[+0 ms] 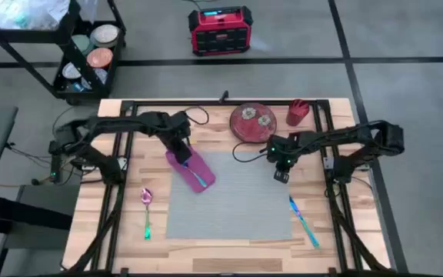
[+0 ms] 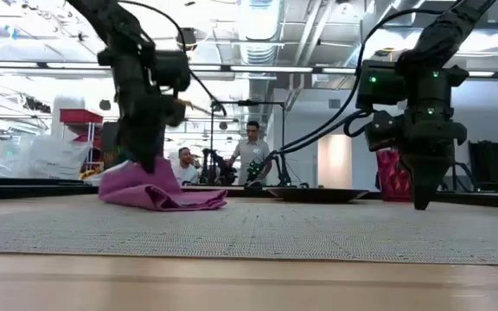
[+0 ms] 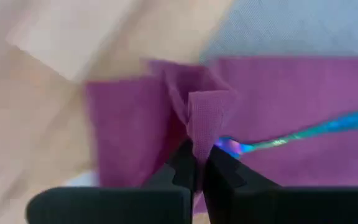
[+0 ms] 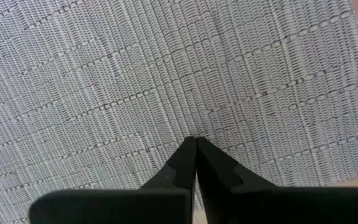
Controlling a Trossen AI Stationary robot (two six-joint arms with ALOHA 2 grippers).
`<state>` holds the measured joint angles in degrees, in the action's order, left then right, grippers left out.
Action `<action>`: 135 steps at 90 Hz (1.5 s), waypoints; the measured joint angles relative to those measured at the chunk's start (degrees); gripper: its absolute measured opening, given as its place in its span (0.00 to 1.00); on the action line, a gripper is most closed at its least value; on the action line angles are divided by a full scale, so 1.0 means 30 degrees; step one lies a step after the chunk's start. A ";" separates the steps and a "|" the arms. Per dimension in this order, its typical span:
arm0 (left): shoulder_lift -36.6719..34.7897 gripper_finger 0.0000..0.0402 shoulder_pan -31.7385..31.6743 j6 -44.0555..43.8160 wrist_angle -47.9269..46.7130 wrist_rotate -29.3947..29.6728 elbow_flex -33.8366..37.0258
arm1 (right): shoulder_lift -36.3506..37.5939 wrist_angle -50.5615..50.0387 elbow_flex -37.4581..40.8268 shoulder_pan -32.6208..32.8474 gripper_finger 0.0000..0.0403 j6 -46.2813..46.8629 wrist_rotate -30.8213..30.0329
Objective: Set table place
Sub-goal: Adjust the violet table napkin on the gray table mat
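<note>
Placemat [image 1: 233, 196] may get dragged askew, since the left gripper [image 1: 183, 158] pinches the napkin [image 1: 194, 171] at its far-left corner, while the right gripper [image 1: 281, 176], fingers closed on nothing, hovers near its far-right corner.

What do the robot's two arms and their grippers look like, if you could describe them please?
Both arms are dark, slim and jointed, with black cables looping off them. The left gripper and right gripper each have two black, tapering, wedge-shaped fingers on a broad black bar. Small green lights glow on the right arm's wrist housing.
</note>
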<state>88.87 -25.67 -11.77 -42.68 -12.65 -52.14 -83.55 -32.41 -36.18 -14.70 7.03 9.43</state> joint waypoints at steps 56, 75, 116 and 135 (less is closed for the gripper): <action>0.1199 0.37 -0.0004 -0.3142 -0.0537 0.2669 -0.0820 | -0.0022 0.0321 0.0043 0.0015 0.00 -0.0375 0.0803; 0.1177 0.37 -0.0169 -0.2959 -0.3677 0.7681 -0.2630 | -0.0022 0.0354 0.0043 0.0015 0.00 -0.0350 0.0803; 0.0682 0.27 0.4050 -1.2986 -0.2069 0.5741 -0.4939 | -0.0022 0.0361 0.0043 0.0015 0.00 0.0186 0.0781; 0.0689 0.14 1.0090 -2.8066 -0.1458 1.1493 -0.5005 | -0.0022 0.0355 0.0043 0.0024 0.00 0.0876 0.0796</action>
<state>90.94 4.60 -95.97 -47.05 21.83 -67.16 -83.61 -31.35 -36.05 -14.63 9.66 11.81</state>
